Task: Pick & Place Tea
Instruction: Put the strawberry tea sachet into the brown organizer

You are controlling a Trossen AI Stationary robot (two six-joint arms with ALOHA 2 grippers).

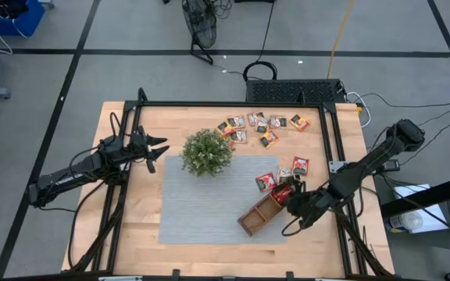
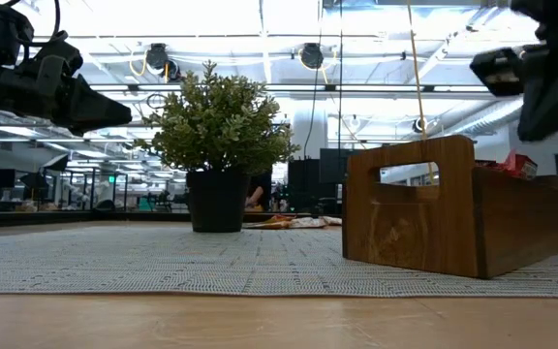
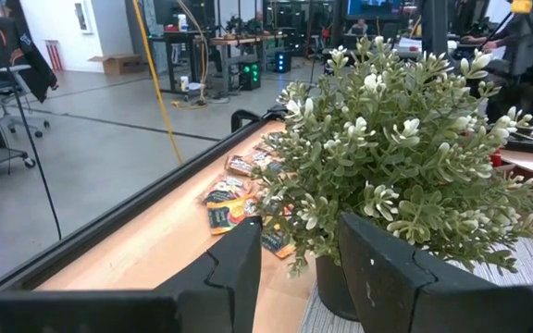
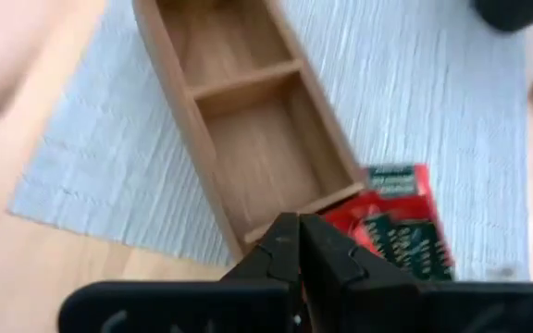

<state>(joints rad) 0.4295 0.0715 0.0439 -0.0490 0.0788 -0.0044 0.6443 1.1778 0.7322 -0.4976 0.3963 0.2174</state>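
A robotics lab: open hall with ceiling ducts [image 2: 163, 60], workbenches [image 3: 202, 42] and floor cables [image 1: 268, 31].

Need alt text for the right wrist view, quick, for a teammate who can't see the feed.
The right gripper, fingers shut, hangs over the near end of the wooden tray on a grey mat. Red tea sachets lie in the tray's nearest compartment; the two farther compartments look empty.

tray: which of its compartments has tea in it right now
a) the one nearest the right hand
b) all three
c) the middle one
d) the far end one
a: in the right wrist view red tea lies in the tray end nearest the shut right hand; the other two compartments are bare wood.
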